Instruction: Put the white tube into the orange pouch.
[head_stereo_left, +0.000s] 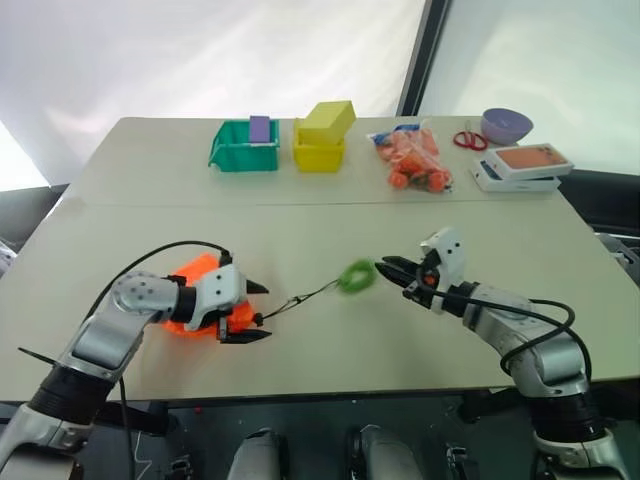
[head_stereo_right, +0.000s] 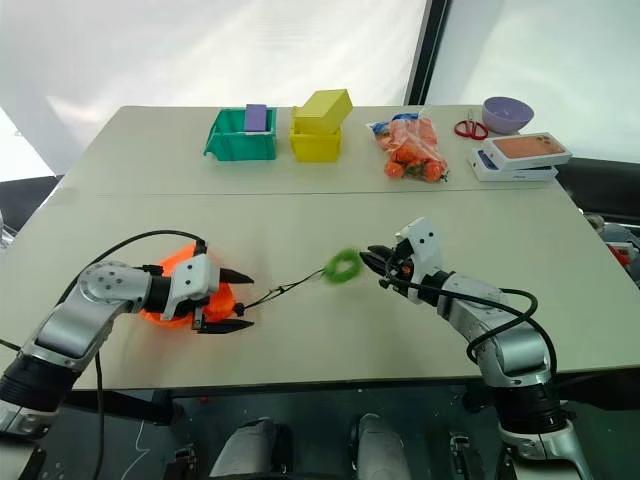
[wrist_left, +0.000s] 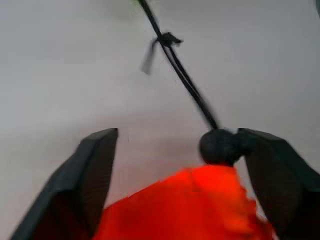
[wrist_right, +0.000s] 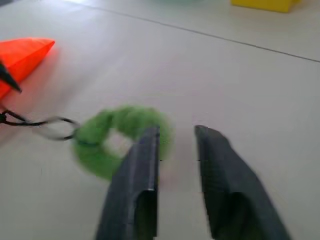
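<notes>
- Left gripper (head_stereo_left: 254, 313): the two black fingers were seen spread wide, with the orange pouch (head_stereo_left: 196, 300) lying between and behind them; no clamp on the fabric could be made out, so the jaws were read as open about the pouch, not gripping it.
- In the left wrist view the black cord stopper (wrist_left: 218, 146) was seen just at the inner face of one finger (wrist_left: 280, 180), at the gathered neck of the pouch.
- Right gripper (head_stereo_left: 397, 271): fingers were seen parted with a narrow gap, empty; the lime green ring (head_stereo_left: 355, 275) lay just beside the tips, and whether it was touched could not be told.
- The black cord (head_stereo_left: 300, 299) was seen running from the pouch neck to the ring, fairly straight, with a small knot partway.
- White tube: its place was not made out on the table (head_stereo_left: 300, 225); whether it was already inside the pouch could not be told, since the pouch is opaque and half covered by the left wrist.
- Handling, judged: the pouch was taken to be light, soft and floppy, likely to slide or collapse if pushed; the neck hem or the cord would give the surest hold. The fuzzy ring was judged soft, easy to pinch, not slippery.
- The neck appeared drawn in at the stopper, though blur left this uncertain.
- Farther back, well apart: green bin (head_stereo_left: 243, 146), yellow bin (head_stereo_left: 320, 137), clear bag of orange items (head_stereo_left: 415, 158), white flat boxes (head_stereo_left: 520, 168), red scissors (head_stereo_left: 468, 139), purple bowl (head_stereo_left: 506, 125).
</notes>
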